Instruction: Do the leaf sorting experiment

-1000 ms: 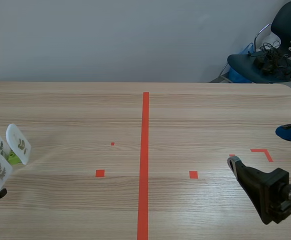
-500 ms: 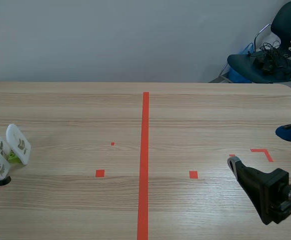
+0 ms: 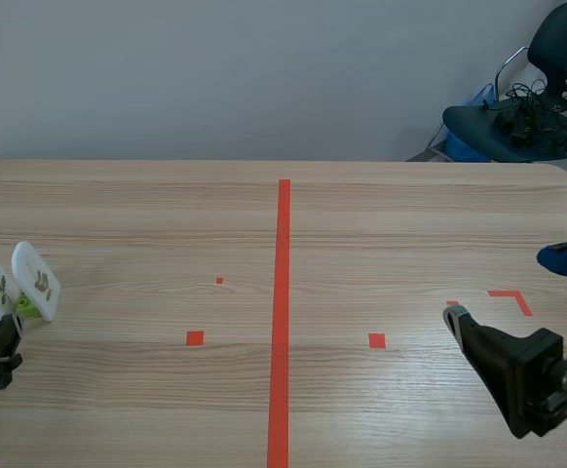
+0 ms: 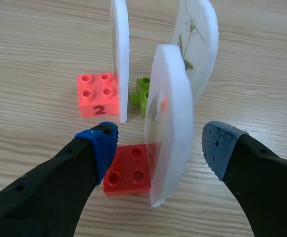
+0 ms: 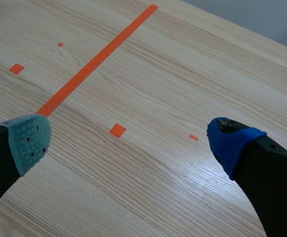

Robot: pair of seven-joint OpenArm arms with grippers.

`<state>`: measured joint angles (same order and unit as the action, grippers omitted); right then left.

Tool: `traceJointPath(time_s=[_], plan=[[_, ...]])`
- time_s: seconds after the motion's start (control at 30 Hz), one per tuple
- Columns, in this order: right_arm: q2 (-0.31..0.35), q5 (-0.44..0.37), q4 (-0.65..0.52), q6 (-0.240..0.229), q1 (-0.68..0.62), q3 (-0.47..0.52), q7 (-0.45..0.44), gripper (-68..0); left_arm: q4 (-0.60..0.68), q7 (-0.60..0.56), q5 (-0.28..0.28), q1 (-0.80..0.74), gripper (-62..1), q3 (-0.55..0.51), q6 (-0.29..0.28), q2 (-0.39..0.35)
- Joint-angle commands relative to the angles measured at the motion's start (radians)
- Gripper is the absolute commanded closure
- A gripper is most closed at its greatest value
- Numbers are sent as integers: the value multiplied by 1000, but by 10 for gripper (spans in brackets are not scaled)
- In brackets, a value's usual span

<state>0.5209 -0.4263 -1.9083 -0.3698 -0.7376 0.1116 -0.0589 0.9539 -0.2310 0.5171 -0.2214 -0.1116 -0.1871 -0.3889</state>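
Left pincer (image 4: 161,144) stands open at the near left of the desk (image 3: 361,224), and we see its blue-padded fingers (image 4: 222,145) spread either side of the nearest disc (image 4: 170,113), neither pad pressing it. Right pincer (image 5: 129,142) gapes too, high over the desk's right side, gripping nothing. Three white oval discs stand upright just beside one another: that nearest disc, a middle disc (image 4: 120,54) seen edge-on, and a far disc (image 4: 200,44). Below them we find the bricks: a red brick (image 4: 128,170) holding the nearest disc, an orange brick (image 4: 96,94) marked 2 against the middle one, and a smaller green brick (image 4: 142,91) between the middle and far discs. A pressed leaf (image 4: 185,47) shows on the far disc.
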Motion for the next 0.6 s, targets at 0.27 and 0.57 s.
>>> traceJointPath(time_s=[0.27, 0.57], plan=[[0, -8, -18, 3, 9, 12, -15, -679, 201, 22, 4, -34, -390, -106, -19, -83], [0, -8, -20, 3, 9, 12, -16, -679, 555, 23, 13, -193, -501, -237, -132, -147]])
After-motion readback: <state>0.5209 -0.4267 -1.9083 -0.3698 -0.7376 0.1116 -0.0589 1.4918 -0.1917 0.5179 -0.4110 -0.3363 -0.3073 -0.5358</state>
